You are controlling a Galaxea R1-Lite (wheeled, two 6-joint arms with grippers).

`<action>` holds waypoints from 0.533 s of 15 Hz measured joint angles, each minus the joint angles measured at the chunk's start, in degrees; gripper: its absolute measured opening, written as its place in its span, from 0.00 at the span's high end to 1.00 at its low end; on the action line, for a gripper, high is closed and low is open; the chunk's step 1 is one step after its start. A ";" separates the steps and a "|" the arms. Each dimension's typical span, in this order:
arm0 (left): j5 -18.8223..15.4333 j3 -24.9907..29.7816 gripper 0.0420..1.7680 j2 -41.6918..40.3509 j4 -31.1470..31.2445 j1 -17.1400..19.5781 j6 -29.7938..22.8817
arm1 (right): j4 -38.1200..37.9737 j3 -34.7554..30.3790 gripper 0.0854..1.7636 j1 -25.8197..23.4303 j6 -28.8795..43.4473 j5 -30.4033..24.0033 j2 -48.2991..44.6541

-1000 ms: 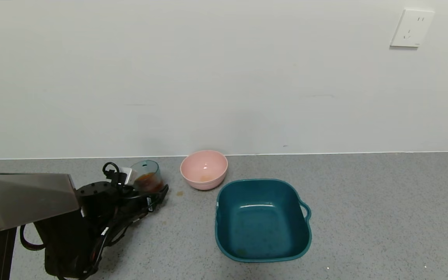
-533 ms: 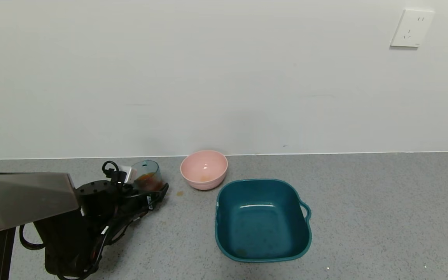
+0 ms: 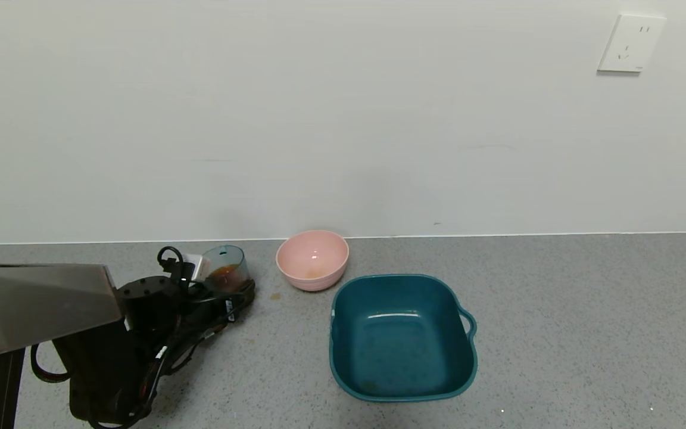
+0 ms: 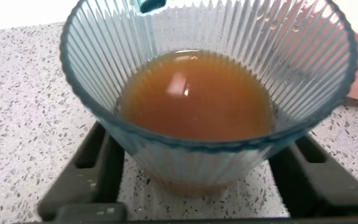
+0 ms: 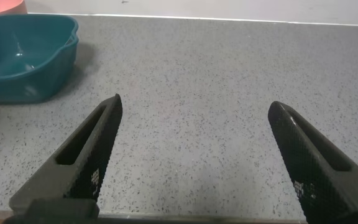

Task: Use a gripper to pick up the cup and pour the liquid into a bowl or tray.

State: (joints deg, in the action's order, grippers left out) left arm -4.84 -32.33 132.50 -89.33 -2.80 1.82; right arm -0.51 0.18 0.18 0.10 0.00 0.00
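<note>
The ribbed blue-grey cup (image 3: 227,266) stands upright on the grey counter at the left, with reddish-brown liquid (image 4: 197,99) in its lower half. My left gripper (image 3: 231,285) reaches round it low down. In the left wrist view its two black fingers (image 4: 98,165) are closing round the lower wall of the cup (image 4: 210,163), but the left gripper (image 4: 204,183) is not yet shut on it. The dark teal basin (image 3: 402,357) sits to the right of the cup, nearer the front. My right gripper (image 5: 194,149) hangs open over bare counter, out of the head view.
A round pink bowl (image 3: 313,259) stands between the cup and the basin, close to the wall. A small brown spot (image 3: 275,295) marks the counter beside the cup. The basin (image 5: 23,62) lies beyond the right gripper. A wall socket (image 3: 632,43) is high on the right.
The left gripper's fingers have begun to close in on the cup's sides. The cup, the pink bowl and the basin have stayed in place.
</note>
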 joint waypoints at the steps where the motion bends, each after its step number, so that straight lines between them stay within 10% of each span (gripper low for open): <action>1: 0.02 0.00 0.27 0.00 0.00 0.00 0.00 | -0.01 0.00 0.03 0.00 -0.02 0.00 0.00; 8: 0.24 -0.02 0.28 -0.26 -0.02 0.00 0.02 | -0.01 0.00 0.03 -0.05 -0.02 0.00 0.00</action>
State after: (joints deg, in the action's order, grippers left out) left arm -4.60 -32.35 132.24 -89.36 -2.80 1.84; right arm -0.52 0.18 0.13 0.07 0.00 0.00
